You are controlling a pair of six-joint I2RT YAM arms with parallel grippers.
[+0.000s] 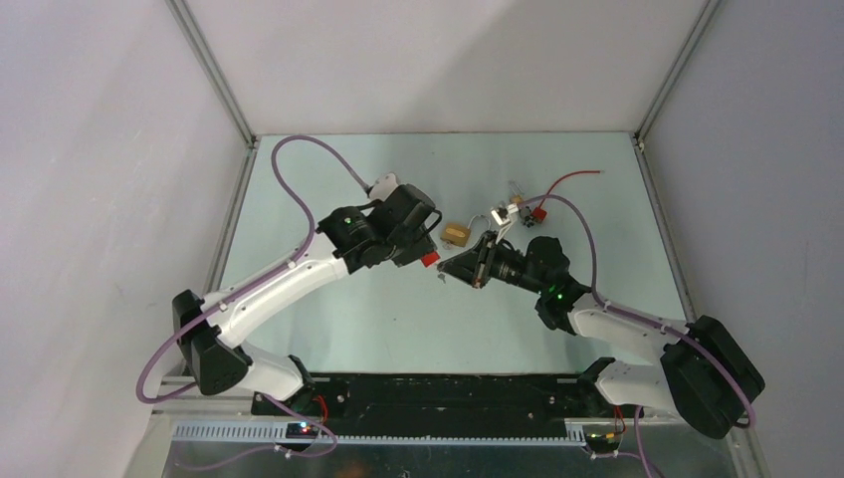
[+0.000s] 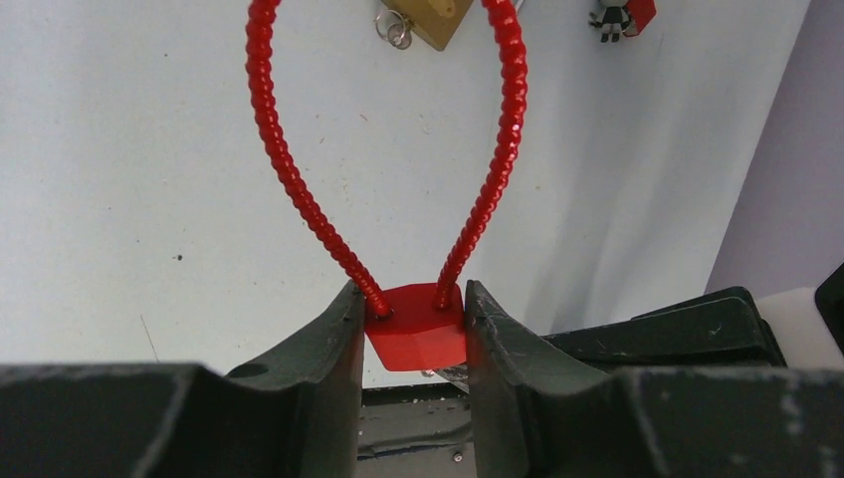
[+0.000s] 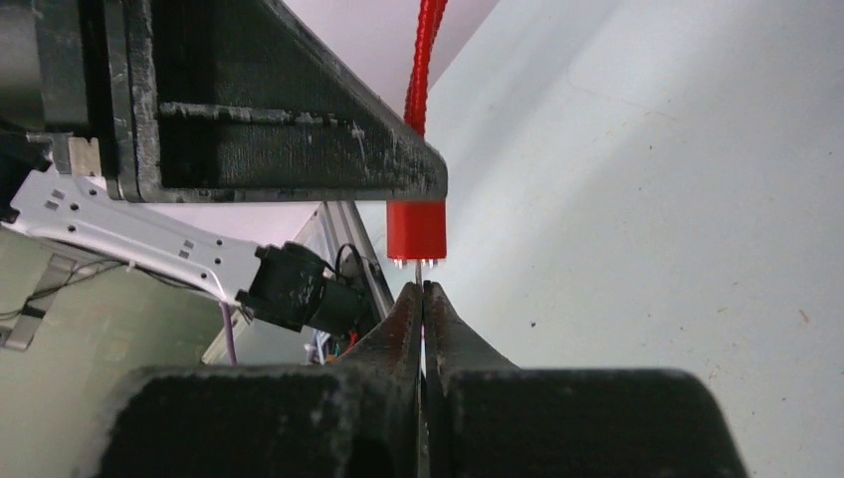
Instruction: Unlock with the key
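**Right end effector** (image 3: 423, 295): fingers pressed together, pinching the key (image 3: 420, 269). Only a thin silvery sliver of it shows beyond the tips. The key's long axis runs in line with the fingers. It points straight ahead at the underside of the red lock body (image 3: 416, 229), which lies directly before the tips, and it meets that lower face. Whether it is seated in a keyway cannot be told.

**Left end effector** (image 2: 411, 291): closed on the red lock body from both sides, holding it above the bench (image 2: 149, 149). The red cable loop (image 2: 299, 189) points away from the fingers. The right arm is the nearer to the key, and the coming move is judged to turn on keeping this axis aligned.

**Beyond:** a brass padlock (image 2: 438, 20) lies on the bench, well apart.
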